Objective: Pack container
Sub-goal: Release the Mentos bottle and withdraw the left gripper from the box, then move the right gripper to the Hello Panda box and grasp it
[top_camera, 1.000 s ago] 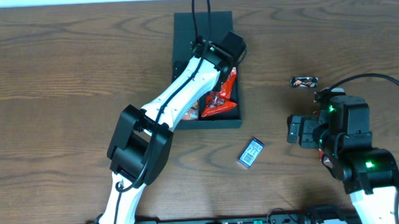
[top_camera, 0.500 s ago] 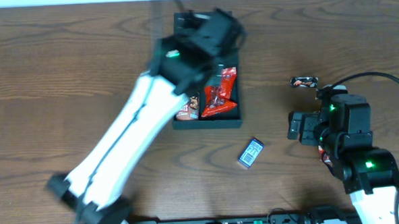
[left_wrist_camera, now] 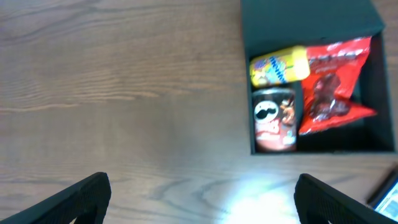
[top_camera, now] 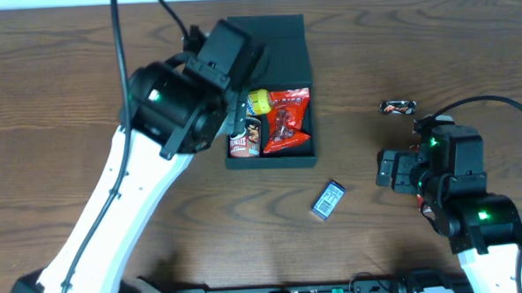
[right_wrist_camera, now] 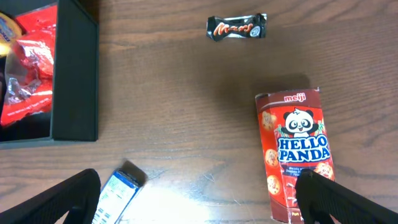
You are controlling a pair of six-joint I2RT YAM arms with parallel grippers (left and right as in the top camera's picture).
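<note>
1. Box (top_camera: pixel 270 161) sits at 12 o'clock on the worktop (top_camera: pixel 65 102), its flap lid open and lying back toward 12
2. Inside it, a yellow pack (top_camera: pixel 259 100) lies at 11 o'clock, a Pringles can (top_camera: pixel 246 140) at 7 just below it, and a red bag (top_camera: pixel 288 119) fills the 3 o'clock half, just beside both
3. Left arm (top_camera: pixel 114 215) reaches up from 7 o'clock of the worktop, its head over the box's 10 o'clock edge
4. Left jaws stand wide with nothing between them, above bare wood at 8 o'clock of the box
5. Right arm (top_camera: pixel 461 191) stands at 4 o'clock of the worktop, well apart from the box
6. Right jaws stand wide and hold nothing
7. Blue-white pack (top_camera: pixel 328 199) lies on the wood near the box, at its 5 o'clock
8. Mars bar (top_camera: pixel 398 108) lies at 3 o'clock of the box, apart from it
9. Hello Panda pack (right_wrist_camera: pixel 297 152) lies flat at 6 o'clock of the Mars bar, mostly under the right arm in the overhead view
</note>
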